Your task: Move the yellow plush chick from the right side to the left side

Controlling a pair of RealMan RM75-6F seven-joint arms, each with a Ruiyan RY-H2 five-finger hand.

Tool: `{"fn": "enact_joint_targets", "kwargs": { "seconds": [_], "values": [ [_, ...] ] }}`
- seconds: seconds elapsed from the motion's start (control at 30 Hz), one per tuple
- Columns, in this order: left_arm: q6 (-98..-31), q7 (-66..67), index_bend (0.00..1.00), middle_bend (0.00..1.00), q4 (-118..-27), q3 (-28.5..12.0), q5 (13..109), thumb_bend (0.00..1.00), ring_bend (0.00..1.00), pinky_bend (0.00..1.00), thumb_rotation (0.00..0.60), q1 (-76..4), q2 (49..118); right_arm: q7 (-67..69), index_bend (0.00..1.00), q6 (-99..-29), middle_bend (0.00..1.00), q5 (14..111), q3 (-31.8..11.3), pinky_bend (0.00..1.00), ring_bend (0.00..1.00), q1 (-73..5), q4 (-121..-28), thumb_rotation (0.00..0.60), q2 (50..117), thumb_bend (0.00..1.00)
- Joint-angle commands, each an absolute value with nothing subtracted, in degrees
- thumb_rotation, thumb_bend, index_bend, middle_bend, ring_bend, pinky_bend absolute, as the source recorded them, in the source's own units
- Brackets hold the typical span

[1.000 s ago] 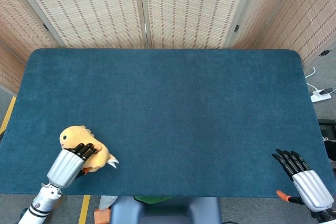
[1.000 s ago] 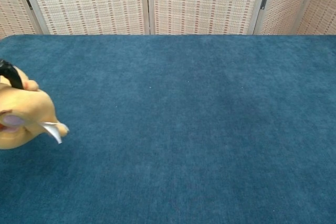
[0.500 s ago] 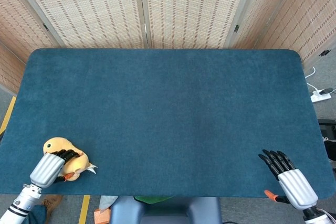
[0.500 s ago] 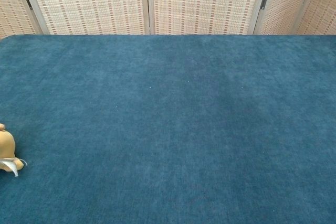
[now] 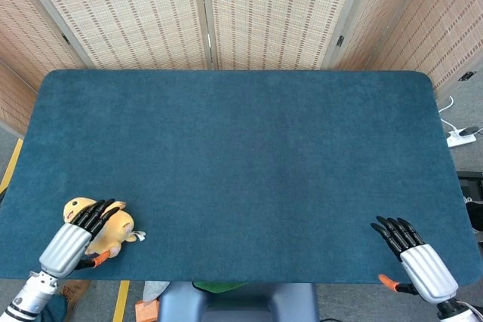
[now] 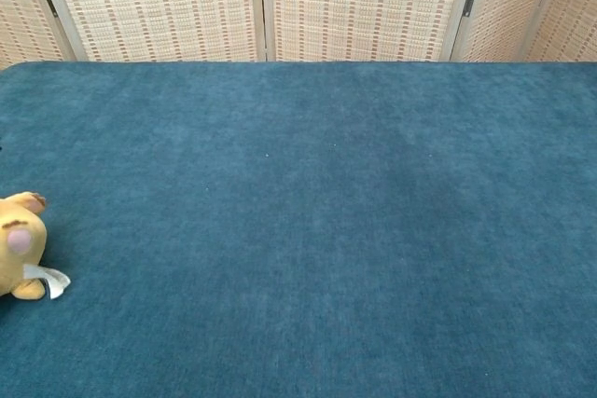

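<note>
In the head view the left hand (image 5: 79, 231) sits at the lower left of the frame, its dark fingers (image 5: 96, 213) stretched forward and spread apart over the yellow plush chick (image 5: 113, 228). The fingers lie across the top of the toy rather than wrapped around it, so the hand looks opened out; whether the fingertips still touch the plush I cannot tell. The chick lies on the bench (image 5: 241, 156) close to its lower-left edge, with a small white tag sticking out on the toy's right side. In the chest view the chick (image 6: 20, 241) shows at the far left edge of the frame, resting on the blue cloth with the white tag (image 6: 47, 278) beside it; the left hand does not show there.

The right hand (image 5: 411, 250) is at the lower right of the head view, near the bench's front edge, well apart from the chick. Its fingers are extended and slightly spread, holding nothing.

Behind the bench stand woven folding screens (image 5: 226, 13).
</note>
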State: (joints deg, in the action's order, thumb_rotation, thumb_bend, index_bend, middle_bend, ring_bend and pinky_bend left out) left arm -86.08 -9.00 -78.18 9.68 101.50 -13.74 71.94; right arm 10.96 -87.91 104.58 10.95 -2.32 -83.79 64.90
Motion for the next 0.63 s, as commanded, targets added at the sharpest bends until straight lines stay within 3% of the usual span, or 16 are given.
{"fn": "enact_joint_targets", "kwargs": {
  "seconds": [0.03, 0.17, 0.3, 0.5, 0.63],
  "values": [
    [-91.28, -7.42, 0.0, 0.0, -85.54, 11.1, 101.79, 0.23, 0.0, 0.15, 0.6, -10.1, 65.72, 11.53, 0.0, -88.62, 0.0, 105.12, 11.01, 0.0, 0.0, -2.16, -83.28, 0.6, 64.63, 0.13],
    [-98.75, -11.12, 0.0, 0.0, -89.92, 13.11, 101.4, 0.23, 0.0, 0.15, 0.6, -4.35, 60.85, 11.3, 0.0, -90.33, 0.0, 106.16, 10.84, 0.0, 0.0, -1.88, -83.45, 0.6, 64.29, 0.13],
    [-106.08, -16.4, 0.0, 0.0, -88.38, 13.25, 99.08, 0.23, 0.0, 0.15, 0.6, 1.72, 60.49, 10.61, 0.0, -91.9, 0.0, 107.79, 10.84, 0.0, 0.0, -1.79, -84.51, 0.6, 63.84, 0.13],
    [-109.01, -18.45, 0.0, 0.0, -85.93, 12.27, 94.88, 0.24, 0.0, 0.15, 0.6, 6.25, 61.64, 7.52, 0.0, -93.68, 0.0, 107.63, 9.89, 0.0, 0.0, -0.99, -86.33, 0.6, 63.41, 0.13],
    [-109.31, -9.9, 0.0, 0.0, -84.07, 8.69, 88.42, 0.24, 0.0, 0.14, 0.6, 9.17, 64.83, 1.75, 0.0, -97.51, 0.0, 103.73, 7.02, 0.0, 0.0, 1.93, -87.65, 0.6, 64.54, 0.13]
  ]
}}
